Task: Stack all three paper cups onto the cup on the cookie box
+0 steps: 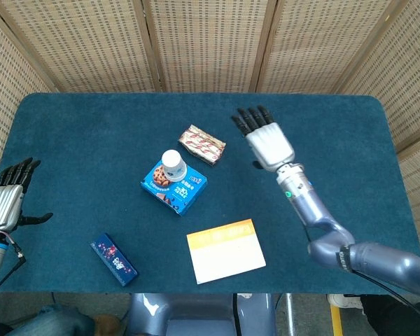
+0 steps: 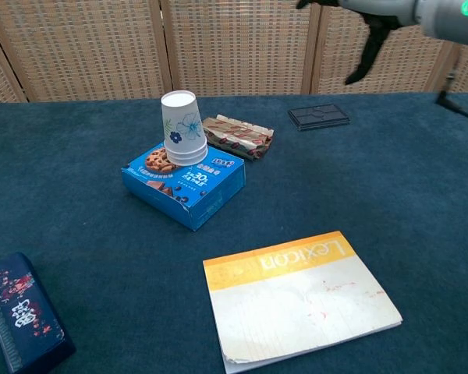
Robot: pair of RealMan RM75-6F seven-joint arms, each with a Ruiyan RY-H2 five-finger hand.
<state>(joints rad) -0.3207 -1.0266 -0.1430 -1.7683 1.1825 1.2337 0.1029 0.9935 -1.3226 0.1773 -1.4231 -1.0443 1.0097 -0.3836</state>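
A stack of white paper cups (image 1: 173, 166) (image 2: 182, 128) with blue flower prints stands upside down on the blue cookie box (image 1: 169, 190) (image 2: 189, 186), upright and nested. My right hand (image 1: 266, 141) (image 2: 374, 23) is raised above the table right of the box, fingers spread, holding nothing. My left hand (image 1: 5, 198) hangs at the far left edge of the table, fingers apart and empty; the chest view does not show it.
A red-and-white striped snack pack (image 1: 202, 144) (image 2: 238, 135) lies just behind the box. A dark flat case (image 2: 318, 116) sits at the back. A yellow-and-white book (image 1: 225, 250) (image 2: 299, 295) lies near the front, and a dark blue box (image 1: 113, 259) (image 2: 19, 319) at the front left.
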